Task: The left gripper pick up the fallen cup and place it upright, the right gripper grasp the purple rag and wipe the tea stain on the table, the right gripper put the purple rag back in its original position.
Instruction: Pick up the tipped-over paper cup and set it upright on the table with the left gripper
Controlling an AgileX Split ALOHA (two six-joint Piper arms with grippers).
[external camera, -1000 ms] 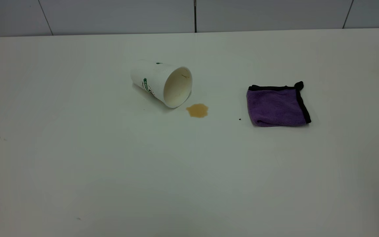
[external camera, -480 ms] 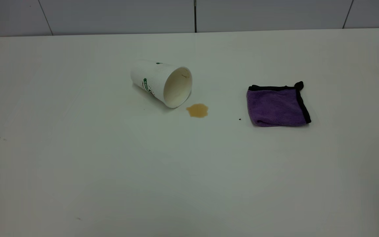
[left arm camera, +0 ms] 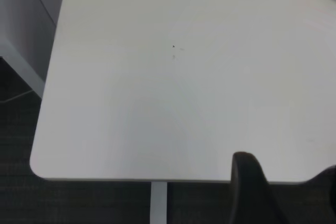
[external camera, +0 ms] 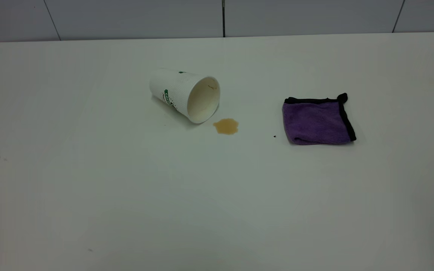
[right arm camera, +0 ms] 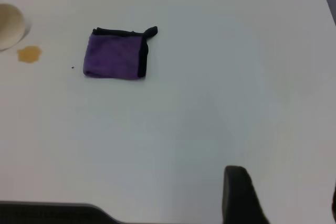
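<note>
The first step, righting the paper cup [external camera: 184, 95], was judged not yet begun: it lay on its side toward the far edge of the table [external camera: 89, 188], mouth turned to the tea stain [external camera: 226, 126] just beside the rim, so a grasp across the ribbed wall was thought best, clear of the mouth. The purple rag [external camera: 318, 119] lay flat, well apart toward the right edge. Only one dark finger [left arm camera: 252, 192] of the left gripper [left arm camera: 286, 195] and one finger [right arm camera: 239, 195] of the right gripper were seen, so their spread could not be told; both hung over the near edge, far from cup and rag.
</note>
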